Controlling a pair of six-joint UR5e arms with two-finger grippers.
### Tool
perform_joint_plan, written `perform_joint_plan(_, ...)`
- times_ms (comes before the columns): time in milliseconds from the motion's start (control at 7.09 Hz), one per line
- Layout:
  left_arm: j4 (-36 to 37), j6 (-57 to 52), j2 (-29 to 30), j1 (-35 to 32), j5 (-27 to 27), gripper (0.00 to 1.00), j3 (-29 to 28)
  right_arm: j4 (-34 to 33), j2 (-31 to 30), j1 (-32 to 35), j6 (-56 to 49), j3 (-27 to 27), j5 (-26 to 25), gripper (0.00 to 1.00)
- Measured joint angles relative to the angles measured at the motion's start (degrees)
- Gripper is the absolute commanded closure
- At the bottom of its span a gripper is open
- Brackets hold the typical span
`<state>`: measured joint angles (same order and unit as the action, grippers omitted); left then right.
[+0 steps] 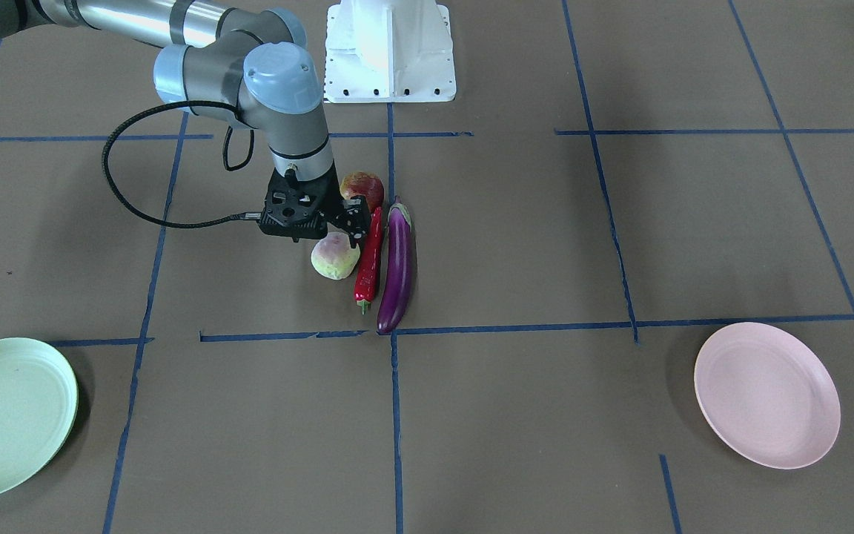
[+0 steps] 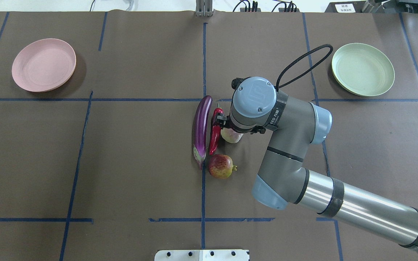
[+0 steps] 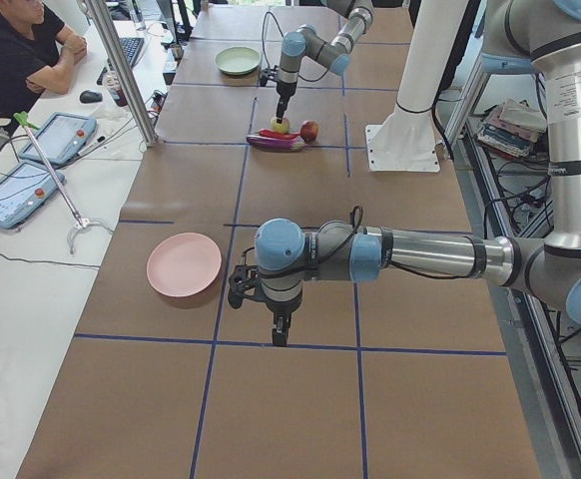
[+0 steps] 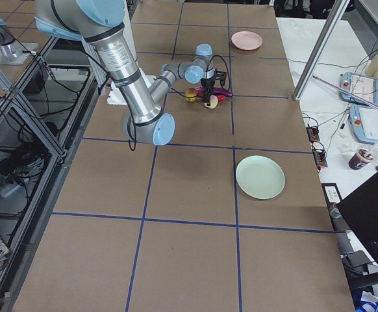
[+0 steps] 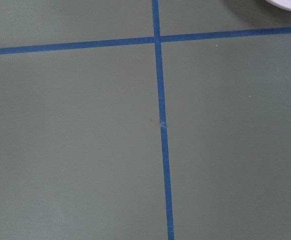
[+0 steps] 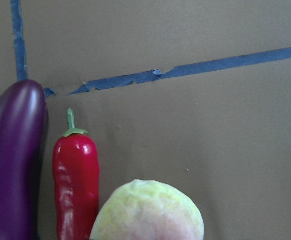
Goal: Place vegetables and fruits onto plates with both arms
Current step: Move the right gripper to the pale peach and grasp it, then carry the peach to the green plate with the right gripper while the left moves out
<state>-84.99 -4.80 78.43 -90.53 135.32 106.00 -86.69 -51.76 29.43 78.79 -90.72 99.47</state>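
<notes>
The purple eggplant (image 1: 397,271), the red chili (image 1: 369,267), the pale yellow-green fruit (image 1: 335,256) and the red-yellow pomegranate (image 1: 362,188) lie close together at the table's middle. My right gripper (image 1: 339,231) hangs just above the pale fruit, beside the chili, and looks open and empty. Its wrist view shows the pale fruit (image 6: 148,212), the chili (image 6: 75,190) and the eggplant (image 6: 13,160) below it. The mint green plate (image 2: 363,69) and the pink plate (image 2: 43,64) are empty. My left gripper (image 3: 281,334) points down near the pink plate (image 3: 184,264). I cannot tell whether it is open.
The white base block (image 1: 390,48) stands at the robot's edge of the table. Blue tape lines cross the brown cover. An operator (image 3: 16,50) sits at a side desk with tablets. The left wrist view shows only the cover and the pink plate's rim (image 5: 290,2).
</notes>
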Motion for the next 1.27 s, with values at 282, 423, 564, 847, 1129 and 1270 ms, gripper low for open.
perform_joint_plan(282, 0.0, 0.0, -0.4, 0.0, 0.1, 0.0, 0.0, 0.1, 2.0, -0.2, 0.0, 3.1, -0.8, 0.66)
perform_joint_plan(423, 0.0, 0.0, -0.5, 0.0, 0.1, 0.0, 0.0, 0.5, 2.7, -0.2, 0.1, 3.6, -0.8, 1.0)
perform_joint_plan(564, 0.0, 0.0, -0.5, 0.0, 0.1, 0.0, 0.1, 0.6, 2.8, -0.2, 0.1, 3.6, -0.8, 1.0)
perform_joint_plan(847, 0.0, 0.0, -0.6, 0.0, 0.1, 0.0, 0.1, 0.4, 2.1, 0.6, 0.1, 1.3, -0.8, 1.0)
perform_joint_plan(1129, -1.4, 0.0, -0.7, 0.0, 0.1, 0.0, 0.1, -1.3, -3.0, 4.0, -1.4, -6.6, -0.1, 1.0)
perform_joint_plan(1270, -3.4, 0.0, -0.8, 0.2, 0.3, 0.0, -0.1, -2.3, -5.5, 7.0, -4.8, -9.4, 0.5, 1.0)
